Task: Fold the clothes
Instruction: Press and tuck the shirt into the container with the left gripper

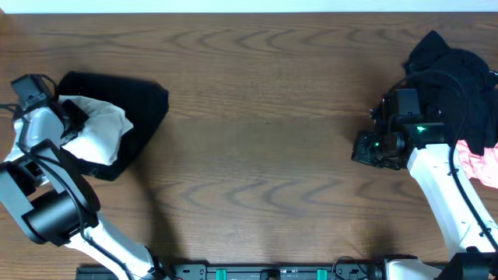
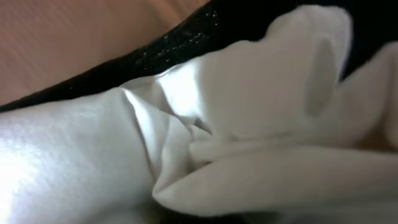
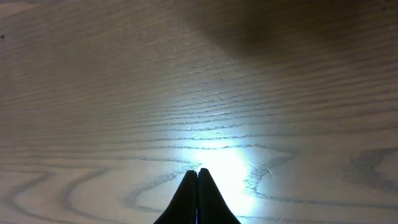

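The left gripper (image 1: pixel 71 117) is pinching shut on a bunch of the white shirt (image 2: pixel 261 93), which is lying at its tips on a black garment (image 1: pixel 144 101). The right gripper (image 3: pixel 198 173) is hovering closed, empty. The shirt is looking light and limp; gripping a hem edge seems wiser.

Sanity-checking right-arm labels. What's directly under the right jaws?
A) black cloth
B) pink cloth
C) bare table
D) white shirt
C: in the right wrist view the shut right jaws sit over bare wood table. In the overhead view, the black pile and pink garment lie off to the right, and the white shirt is bunched at the left arm.
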